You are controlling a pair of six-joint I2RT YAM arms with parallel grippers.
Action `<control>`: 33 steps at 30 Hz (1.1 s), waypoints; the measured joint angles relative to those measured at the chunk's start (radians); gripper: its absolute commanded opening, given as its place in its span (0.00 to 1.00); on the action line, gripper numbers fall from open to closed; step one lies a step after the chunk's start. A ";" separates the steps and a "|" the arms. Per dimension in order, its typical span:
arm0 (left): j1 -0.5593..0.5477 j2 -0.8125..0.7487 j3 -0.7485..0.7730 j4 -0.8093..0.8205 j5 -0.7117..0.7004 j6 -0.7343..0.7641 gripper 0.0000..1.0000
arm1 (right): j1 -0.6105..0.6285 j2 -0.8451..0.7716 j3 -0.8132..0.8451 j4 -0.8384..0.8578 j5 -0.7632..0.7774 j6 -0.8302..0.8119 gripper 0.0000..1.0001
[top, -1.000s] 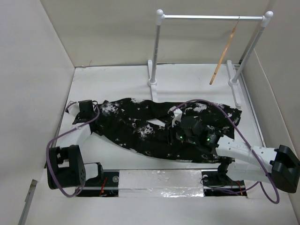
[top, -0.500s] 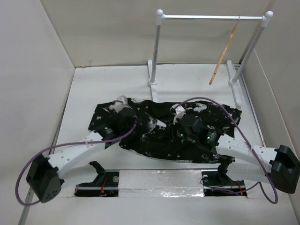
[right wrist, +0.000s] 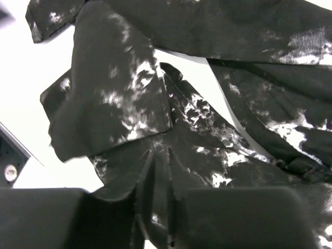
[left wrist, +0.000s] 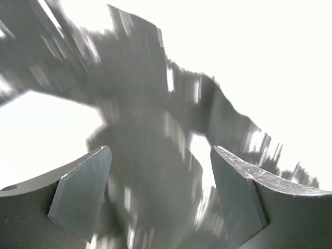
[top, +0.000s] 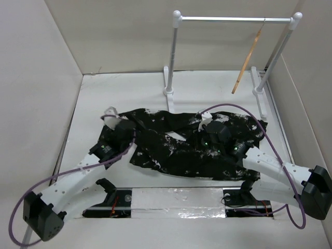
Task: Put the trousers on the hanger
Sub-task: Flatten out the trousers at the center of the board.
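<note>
Left end effector (left wrist: 160, 168) opened wide, shifted to edge of trousers (top: 176, 153); right end effector (right wrist: 160, 155) narrow, empty.

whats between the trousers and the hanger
Nothing but bare white table, in the top view: the trousers lie on it and the hanger hangs on the rack behind them.

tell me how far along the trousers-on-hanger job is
Done: nothing yet. The trousers lie spread flat and the hanger hangs bare on the rack. In hand: the right claw is shut and empty above the fabric; the left claw is open over one end. Left: lifting and draping them over the hanger.
</note>
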 measured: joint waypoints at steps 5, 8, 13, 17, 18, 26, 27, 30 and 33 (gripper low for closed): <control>0.323 0.023 -0.014 0.149 0.026 0.104 0.73 | -0.013 0.003 0.001 -0.004 -0.003 -0.003 0.07; 0.397 0.151 -0.029 0.204 0.062 0.148 0.72 | -0.019 0.003 0.001 -0.003 -0.013 -0.003 0.08; 0.450 0.414 -0.026 0.257 0.137 0.235 0.61 | -0.021 0.017 0.001 0.003 -0.040 -0.003 0.10; 0.450 0.562 0.033 0.261 0.145 0.273 0.58 | -0.021 0.025 0.001 0.002 -0.048 -0.005 0.11; 0.450 0.582 0.047 0.264 0.144 0.279 0.58 | -0.021 0.024 0.001 0.003 -0.048 -0.005 0.12; 0.451 0.639 0.087 0.279 0.105 0.286 0.48 | -0.035 0.021 -0.002 0.003 -0.049 -0.007 0.21; 0.451 0.639 0.089 0.277 0.100 0.285 0.49 | -0.040 0.021 -0.003 0.003 -0.049 -0.009 0.22; 0.450 0.639 0.095 0.274 0.093 0.283 0.52 | -0.053 0.021 -0.007 0.004 -0.053 -0.012 0.22; 0.450 0.628 0.097 0.275 0.093 0.285 0.52 | -0.059 0.023 -0.009 0.004 -0.056 -0.013 0.23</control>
